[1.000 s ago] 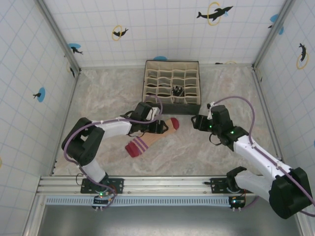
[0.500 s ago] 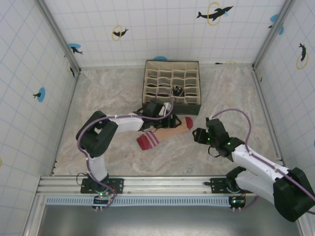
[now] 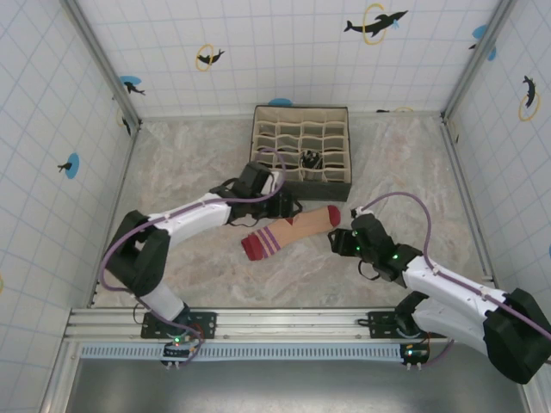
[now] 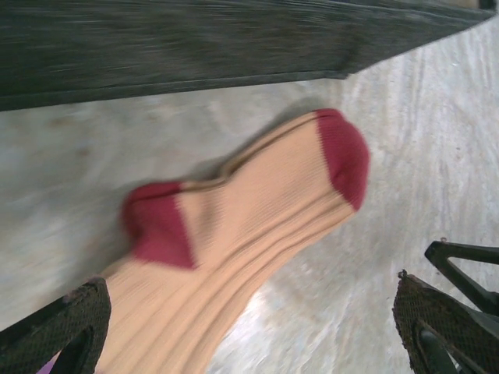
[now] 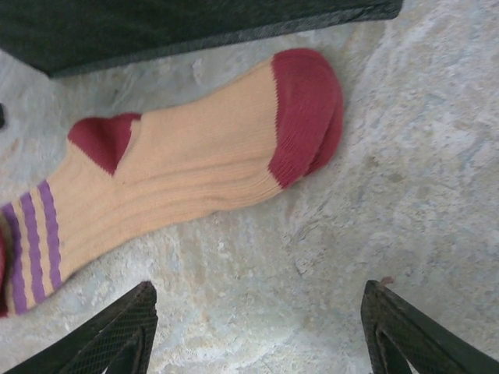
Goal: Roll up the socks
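Note:
The peach sock [image 3: 291,231] lies flat on the marble table in front of the box, its dark red toe [image 3: 332,214] to the right and its striped cuff [image 3: 256,246] to the left. My left gripper [image 3: 288,207] hovers open just behind the sock's middle; in the left wrist view the sock [image 4: 234,234] runs under the open left gripper [image 4: 249,339]. My right gripper [image 3: 338,242] stands open beside the toe, and the right wrist view has the sock [image 5: 187,171] lying ahead of the open right gripper [image 5: 257,335] over bare table. A small dark bundle sits in a box compartment.
The fabric organizer box [image 3: 259,131] with several compartments stands behind the sock; its dark front wall [image 4: 234,47] [image 5: 195,23] is close to both grippers. Tiled walls close in the table on three sides, and a metal rail [image 3: 284,323] runs along the near edge.
The peach sock has shifted right with the left gripper, which has since drawn back a little. The right gripper came down and left, nearer the toe.

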Controlling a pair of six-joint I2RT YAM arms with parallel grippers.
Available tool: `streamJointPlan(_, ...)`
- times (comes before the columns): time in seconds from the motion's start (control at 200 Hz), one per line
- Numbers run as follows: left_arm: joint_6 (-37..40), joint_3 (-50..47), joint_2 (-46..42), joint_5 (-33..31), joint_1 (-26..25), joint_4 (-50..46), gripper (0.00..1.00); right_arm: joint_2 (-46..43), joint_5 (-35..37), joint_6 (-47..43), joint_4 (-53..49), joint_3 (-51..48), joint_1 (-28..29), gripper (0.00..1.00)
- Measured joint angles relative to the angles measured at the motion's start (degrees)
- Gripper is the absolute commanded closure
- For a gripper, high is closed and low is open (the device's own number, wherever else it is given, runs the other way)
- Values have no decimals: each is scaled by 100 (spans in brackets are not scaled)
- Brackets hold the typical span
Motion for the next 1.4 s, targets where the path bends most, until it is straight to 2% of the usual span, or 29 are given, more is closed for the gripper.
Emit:
streamJointPlan(0.16,59,-730,-774,160,723,-444,7,258,437,-260,0,26,654,28)
streamJointPlan(0.285,50,-1141,-1003,361,1075,-671,11,560,734,-398,-2,140,953,28)
streamJointPlan(0.45,-37,-1591,-1108,540,1110,-846,23,774,955,-446,17,249,1130,29)
streamJointPlan(0.651,-136,-2039,-1366,590,1134,-892,25,883,1012,-439,57,249,1176,29)
streamJointPlan(0.861,-179,-2297,-1401,636,1202,-822,33,990,1019,-444,201,249,1309,31)
streamJointPlan(1.096,-321,-2402,-1294,627,1202,-527,51,1097,1224,-684,387,249,1893,32)
streamJointPlan(1.331,-433,-2409,-1106,549,1202,-223,81,1182,1550,-1014,664,247,2450,34)
streamJointPlan(1.401,-444,-2409,-1023,546,1202,-166,84,1182,1628,-1084,789,245,2566,34)
